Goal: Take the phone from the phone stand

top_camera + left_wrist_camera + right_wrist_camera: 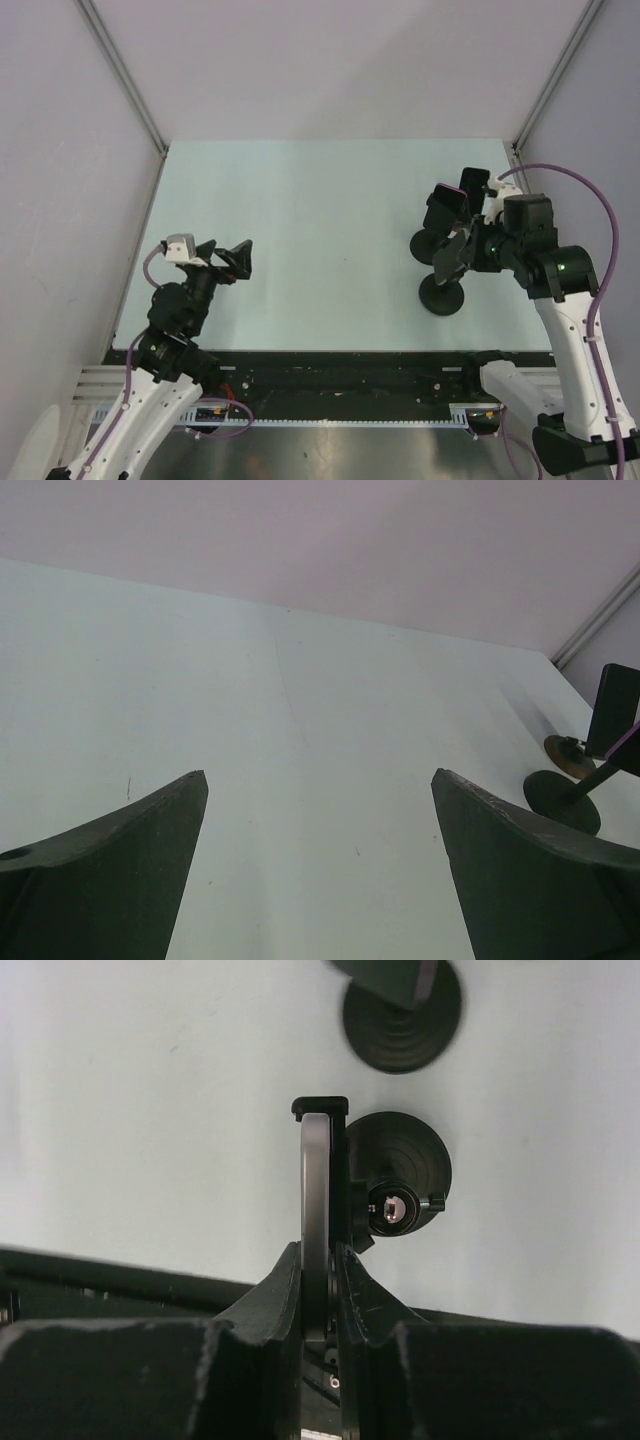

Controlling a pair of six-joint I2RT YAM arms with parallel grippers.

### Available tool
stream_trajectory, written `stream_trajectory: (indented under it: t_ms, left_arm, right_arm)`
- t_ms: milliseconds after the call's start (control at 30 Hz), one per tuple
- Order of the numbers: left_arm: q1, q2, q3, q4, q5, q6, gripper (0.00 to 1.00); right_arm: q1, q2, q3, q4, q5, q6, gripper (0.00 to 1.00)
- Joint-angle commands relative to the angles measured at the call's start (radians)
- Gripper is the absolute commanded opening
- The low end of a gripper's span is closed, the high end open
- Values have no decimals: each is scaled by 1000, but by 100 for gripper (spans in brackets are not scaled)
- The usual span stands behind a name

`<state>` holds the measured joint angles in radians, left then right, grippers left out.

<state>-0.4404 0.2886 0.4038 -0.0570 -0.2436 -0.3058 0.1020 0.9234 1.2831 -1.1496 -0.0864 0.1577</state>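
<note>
Top external view, starting from the left: my left arm sits by the left edge of the table [320,200]. The left gripper [232,260] is lifted off the surface, jaws spread wide with nothing between them.

On the right side, three dark stands are close together. The phone stand [441,293] has its round base nearer the black front rail, and a second and a third stand [428,245] are just beyond it. My right gripper [455,255] reaches in from the right, above the phone stand's base. From this height the phone shows as a flat grey slab held between the dark fingers.

Left wrist view: the two fingers [120,860] fill the lower corners, well apart, with only pale tabletop between them. Two of the stands show small at the far right edge.

Right wrist view: the phone [316,1200] stands edge-on in the middle of the frame, a thin upright slab. My right fingertips press on its two faces, one on each side, at its lower end, so the right gripper is clenched on the phone. The phone's upper end sits under the black hooked lip of the phone stand's cradle, and the cradle lies along its right face. The phone is therefore in the stand, not yet out of it. The stand's round base hangs in the air just right of the phone, with a shiny joint above it. The second stand's base shows at the top of the frame, apart from the grip.
</note>
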Motion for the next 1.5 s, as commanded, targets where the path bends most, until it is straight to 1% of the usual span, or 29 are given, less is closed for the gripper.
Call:
stream_trajectory:
  t_ms: [0,33,67,100,133,167,233,267,333,400,433,533,567,700,733,800,900,967,1000,1033,1067,1200,1267,1367,1467]
  left_arm:
    - [-9,18,35,16,0,-16,100]
    - [-11,23,36,16,1,-22,100]
    - [-11,26,39,16,3,-32,100]
    - [-11,27,41,16,13,-36,100]
    - [-11,37,46,17,20,-39,100]
    - [-9,38,47,16,29,-41,100]
    - [-9,44,58,14,59,-42,100]
    - [-11,44,59,13,72,-41,100]
    - [-11,41,67,14,127,-30,100]
    - [-11,31,75,3,161,-15,100]
    - [-11,26,75,2,188,-10,100]
    - [-11,-6,75,-9,234,13,100]
    - [-11,-14,75,-13,271,22,100]
    - [-17,-52,78,-17,346,14,100]
    - [-29,-51,81,-18,362,5,100]
    - [-38,-43,95,-18,414,5,100]
    - [-37,15,115,-23,504,20,100]
    - [-38,84,125,-23,565,23,100]
    - [-38,112,139,-23,625,27,100]
    - [-38,138,145,-23,650,34,100]
    - [-37,197,151,-23,667,36,100]
    - [-38,316,184,-23,714,57,100]
    - [-40,348,190,-23,713,76,100]
    - [-40,351,193,-23,693,100,100]
    - [-38,345,187,-23,675,117,100]
  right_arm:
    - [191,-44,44,160,-6,66,0]
    - [226,-40,44,203,2,72,0]
    - [302,-32,44,229,5,75,0]
    - [338,-25,44,253,16,81,0]
    - [379,-2,44,311,20,83,0]
    - [448,11,44,339,25,80,0]
    - [525,64,48,417,51,60,0]
    - [600,84,54,439,62,49,0]
    - [665,133,68,497,85,19,0]
    - [747,204,97,537,161,-29,0]
    - [768,227,111,547,171,-43,0]
    - [792,307,150,593,140,-81,0]
    - [794,331,162,605,125,-98,0]
    - [800,385,176,666,-8,-156,0]
    - [800,397,179,666,-24,-156,0]
    - [800,434,202,648,-76,-222,0]
    - [800,477,238,602,-162,-283,0]
    - [800,494,245,585,-191,-314,0]
    - [800,505,252,561,-194,-326,0]
    - [798,528,266,548,-197,-349,0]
    - [798,541,277,533,-214,-362,0]
    - [797,581,306,469,-256,-417,0]
    - [797,601,315,461,-260,-440,0]
    - [797,638,358,423,-277,-466,0]
    - [798,652,387,384,-280,-472,11]
